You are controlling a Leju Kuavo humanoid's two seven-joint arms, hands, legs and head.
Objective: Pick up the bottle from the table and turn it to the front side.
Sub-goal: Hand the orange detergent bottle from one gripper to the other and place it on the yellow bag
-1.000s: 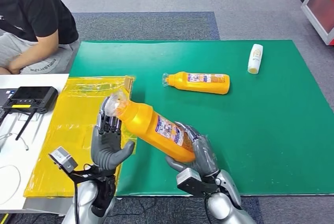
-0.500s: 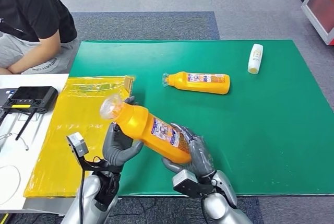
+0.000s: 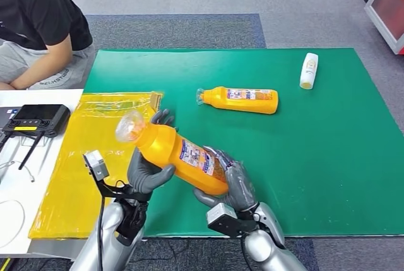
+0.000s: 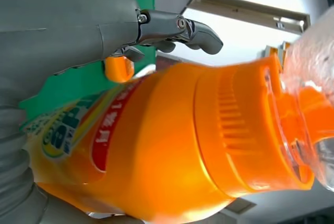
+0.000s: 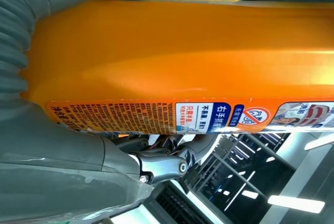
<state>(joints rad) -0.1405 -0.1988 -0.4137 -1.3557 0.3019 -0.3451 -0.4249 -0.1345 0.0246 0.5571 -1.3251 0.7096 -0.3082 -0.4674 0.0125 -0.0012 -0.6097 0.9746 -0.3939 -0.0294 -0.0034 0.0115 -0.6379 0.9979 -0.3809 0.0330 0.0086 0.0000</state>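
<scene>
Bottle (image 3: 178,156) in the right grip was how the moment stood — lifted clear of the green worktop (image 3: 309,157) and lying slantwise, its clear cap toward the yellow plastic sheet (image 3: 81,157). The left robot hand (image 3: 148,173) was open beside the shoulder near the cap, while the right robot hand (image 3: 233,186) clasped the base end. Bringing the left hand to it looked meant for passing it from right hand to left, so that the front label could come round. The small-print label faced up, which suggested the turn was not finished. Much was hidden: the front face showed only partly in the left wrist view. A second orange bottle (image 3: 240,100) and a white bottle (image 3: 309,70) lay farther off.
</scene>
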